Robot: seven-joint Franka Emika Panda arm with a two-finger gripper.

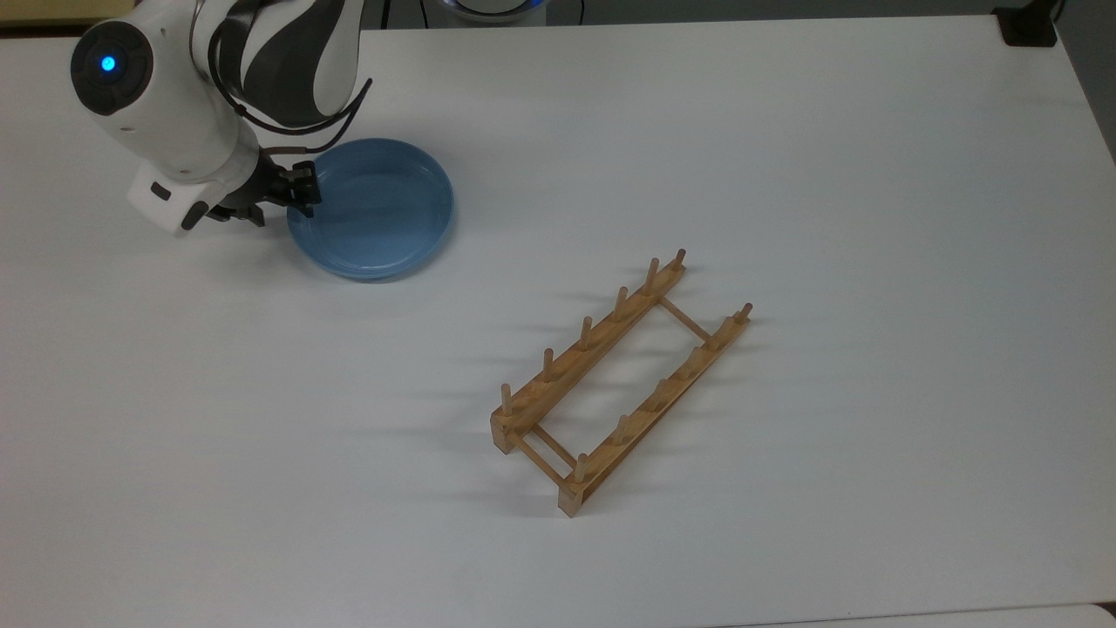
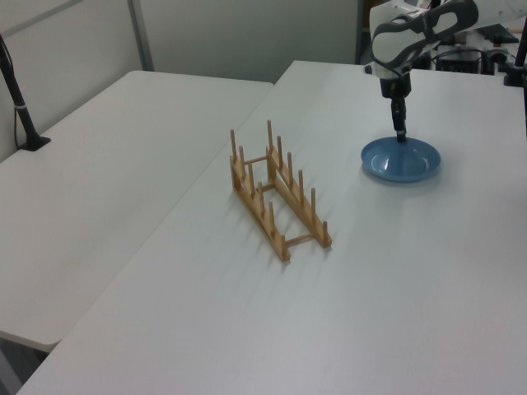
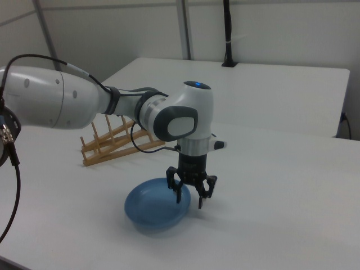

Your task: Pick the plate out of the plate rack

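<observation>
Gripper (image 3: 189, 196) fingers spread astride light-blue plate (image 1: 377, 212) rim at top view's 9 o'clock.
Plate looked stiff, glossy, likely slippery; rim offered the best hold.

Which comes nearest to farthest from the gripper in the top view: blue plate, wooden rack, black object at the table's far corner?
1. The glossy light-blue round plate, right at the gripper, its fingers astride the rim.
2. The light-wood pegged plate rack, mid-table, toward the top view's lower right.
3. The black object at the table's corner, the top view's upper right.
</observation>
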